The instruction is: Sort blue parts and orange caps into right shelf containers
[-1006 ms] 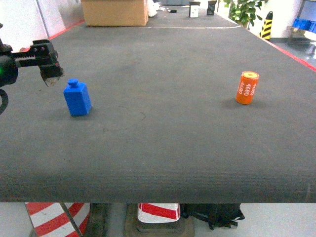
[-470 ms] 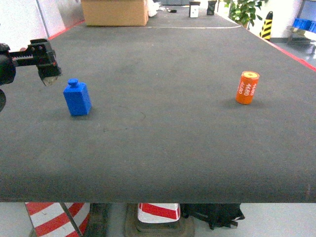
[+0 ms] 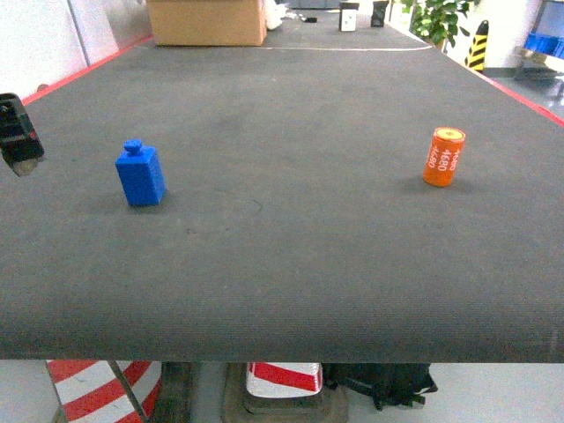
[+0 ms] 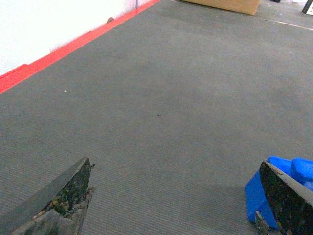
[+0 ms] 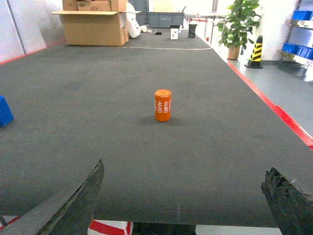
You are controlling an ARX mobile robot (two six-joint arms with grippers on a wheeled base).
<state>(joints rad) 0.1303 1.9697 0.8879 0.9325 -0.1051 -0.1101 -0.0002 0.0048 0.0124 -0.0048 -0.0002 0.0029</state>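
Dark grey ribbed desk (image 3: 291, 264) with red edging along both long sides carries two task items, well apart. Blue plastic block part with a small round stud on top (image 3: 139, 174) stands upright on the left half of the desk; small orange cylindrical cap with white "4680" print and a yellowish top face (image 3: 442, 157) stands upright on the right half. Left claw (image 4: 176, 196): in the head view only a dark piece of it shows at the far left edge, to the left of the blue part and clear of it. In the left wrist view its two worn black fingers (image 4: 58, 196) are spread wide with nothing between them; the blue part sits at the lower right of that view, partly hidden behind the right-hand finger, contact cannot be told. Right claw (image 5: 183, 196): not seen in the head view; in the right wrist view its fingers are likewise wide apart and empty, low at the near edge of the desk, with the orange cap standing well beyond them, roughly centred in the gap. Background: a brown cardboard box (image 3: 205, 21) at the far end of the desk, a green potted plant (image 5: 239, 22), a yellow-and-black striped cone (image 5: 255, 49), and blue plastic crates on a shelf (image 5: 299, 15) at far right.
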